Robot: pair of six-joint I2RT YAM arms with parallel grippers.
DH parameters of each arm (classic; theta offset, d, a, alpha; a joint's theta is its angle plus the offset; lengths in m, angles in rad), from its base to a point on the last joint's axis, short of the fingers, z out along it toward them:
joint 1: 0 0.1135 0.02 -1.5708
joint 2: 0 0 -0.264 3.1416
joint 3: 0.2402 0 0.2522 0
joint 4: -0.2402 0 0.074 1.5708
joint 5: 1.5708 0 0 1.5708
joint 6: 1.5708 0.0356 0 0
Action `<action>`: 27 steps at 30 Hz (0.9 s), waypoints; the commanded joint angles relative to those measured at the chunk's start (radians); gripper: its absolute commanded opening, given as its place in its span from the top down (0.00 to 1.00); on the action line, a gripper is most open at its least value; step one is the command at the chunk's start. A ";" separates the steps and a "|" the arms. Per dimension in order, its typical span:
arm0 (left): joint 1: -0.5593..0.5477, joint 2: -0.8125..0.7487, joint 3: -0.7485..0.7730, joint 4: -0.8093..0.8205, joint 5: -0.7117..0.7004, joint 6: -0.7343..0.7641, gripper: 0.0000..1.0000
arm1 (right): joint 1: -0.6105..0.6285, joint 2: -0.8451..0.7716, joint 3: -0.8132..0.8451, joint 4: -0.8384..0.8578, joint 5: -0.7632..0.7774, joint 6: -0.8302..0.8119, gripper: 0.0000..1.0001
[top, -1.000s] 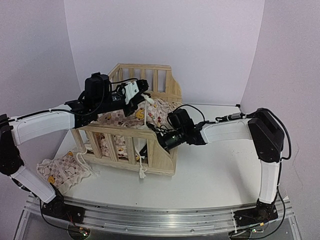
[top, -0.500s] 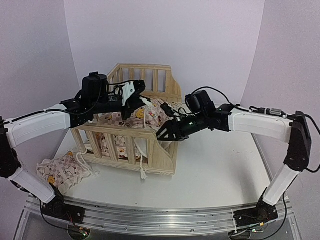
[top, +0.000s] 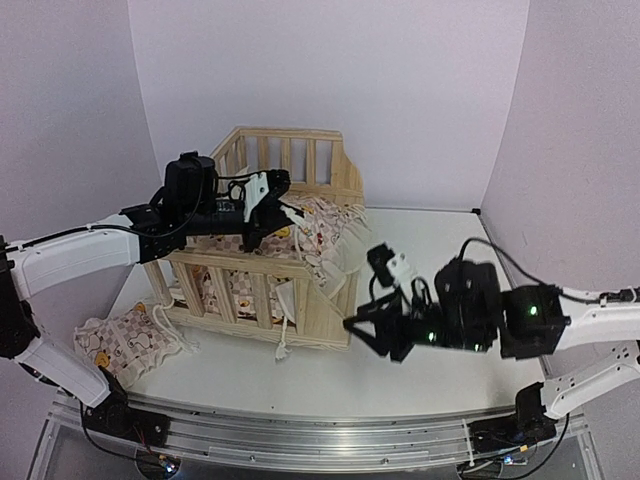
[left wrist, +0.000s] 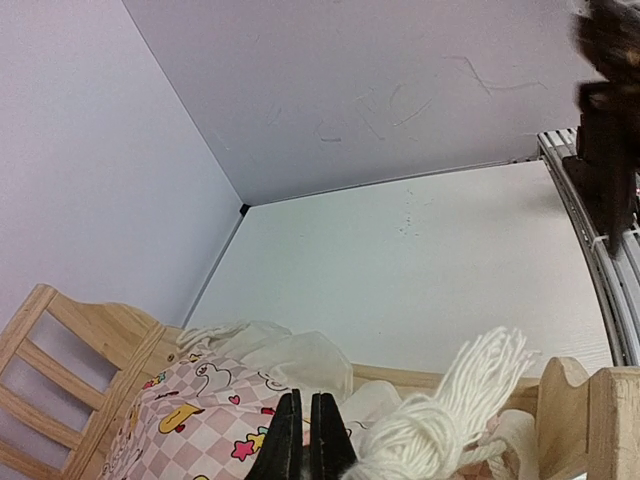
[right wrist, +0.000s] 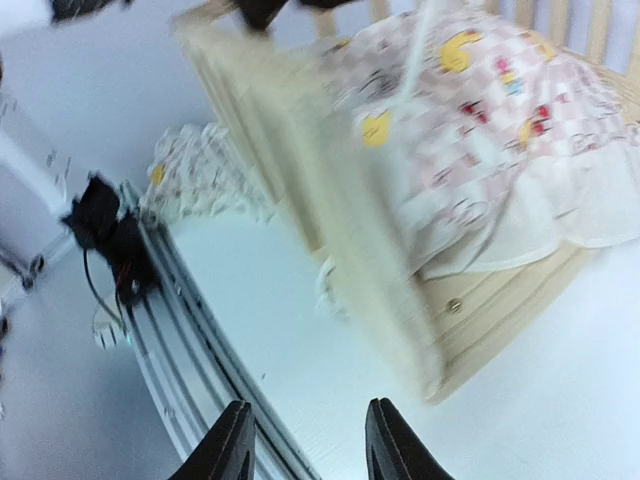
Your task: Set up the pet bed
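The pet bed's pine frame [top: 250, 265] stands left of centre, with a pink-checked ruffled cushion [top: 305, 228] lying inside it. The cushion's ruffle hangs over the right end. My left gripper [top: 285, 208] hovers over the cushion with its jaws shut. In the left wrist view the left gripper [left wrist: 307, 402] shows a white yarn cord held between its tips; the cushion [left wrist: 190, 420] and a white yarn tassel [left wrist: 450, 410] lie beside them. My right gripper [top: 368, 335] is well above the table, just right of the frame's front corner. The blurred right wrist view shows the right gripper [right wrist: 305, 440] open and empty, the frame [right wrist: 380, 270] ahead.
A second checked ruffled cushion [top: 115, 340] lies on the table left of the frame, partly under its corner. A metal rail [top: 300, 430] runs along the near edge. White walls close in the left, back and right.
My right arm has pulled back from the bed's right side toward the near right, and its gripper has risen beside the front corner. The left gripper has barely moved.
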 commanded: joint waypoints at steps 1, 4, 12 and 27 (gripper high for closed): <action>-0.005 -0.048 -0.014 0.048 0.020 -0.017 1.00 | 0.188 0.117 -0.161 0.307 0.304 -0.078 0.61; -0.008 -0.044 -0.010 0.052 0.019 -0.016 1.00 | 0.234 0.258 -0.194 0.512 0.364 -0.088 0.60; -0.008 -0.052 -0.027 0.101 0.024 -0.015 1.00 | 0.253 0.709 -0.141 1.163 0.577 -0.199 0.56; -0.006 -0.043 -0.093 0.250 0.126 -0.015 1.00 | 0.244 1.069 0.083 1.337 0.836 -0.031 0.44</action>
